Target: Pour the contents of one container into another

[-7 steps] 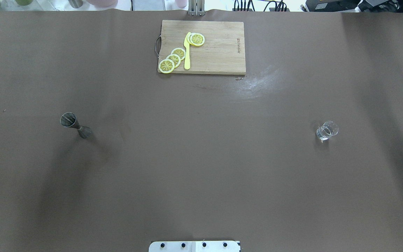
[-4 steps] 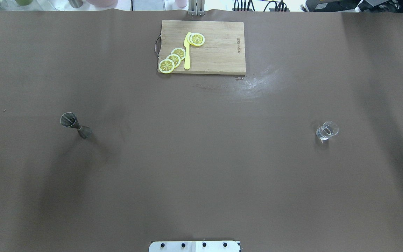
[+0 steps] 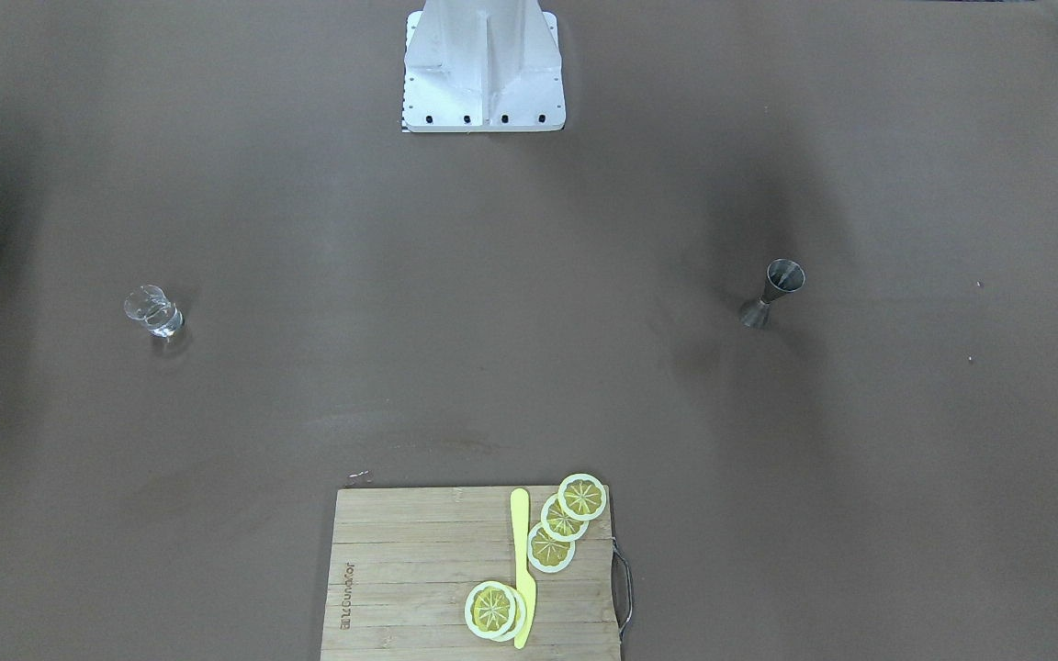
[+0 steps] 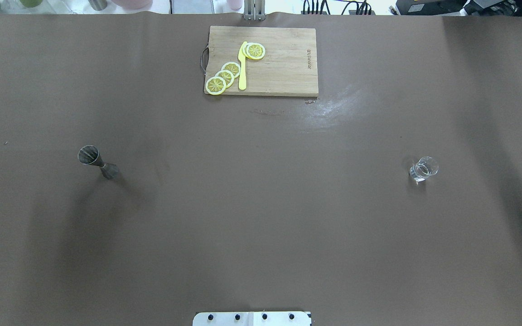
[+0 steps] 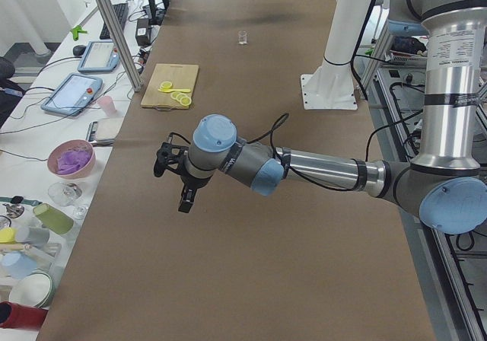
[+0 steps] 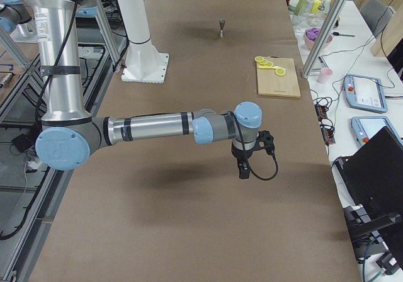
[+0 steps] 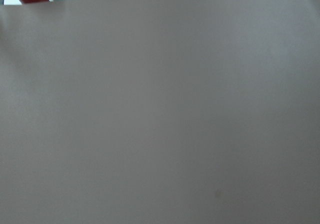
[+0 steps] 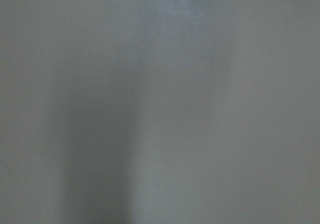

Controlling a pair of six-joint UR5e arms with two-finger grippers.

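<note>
Nothing on the table has moved since the earlier overhead pictures: both containers and the board lie just where they were. A small steel double-cone jigger (image 4: 98, 162) stands upright on the robot's left side of the brown-covered table (image 4: 261, 217). Well apart from it, on the robot's right side, stands a small clear glass (image 4: 423, 168) with what looks like a little clear liquid in the bottom. At the far edge, midway between them, lies a rectangular wooden cutting board (image 4: 288, 68) with a metal loop handle. It carries several round yellow lemon slices (image 4: 224, 77) and a slim yellow plastic knife (image 4: 242, 68). Neither arm shows in the overhead or front-facing views. From the table's ends, the left gripper (image 5: 185, 202) hangs above bare table cover, fingers pointing down. The right gripper (image 6: 244, 170) likewise hangs over bare cover, nothing near it. Whether either pair of jaws is spread or pressed together cannot be told from these side views, but neither holds anything. The right wrist camera shows only blurred cover; the left one also catches a red object and a white bowl past the table edge.
</note>
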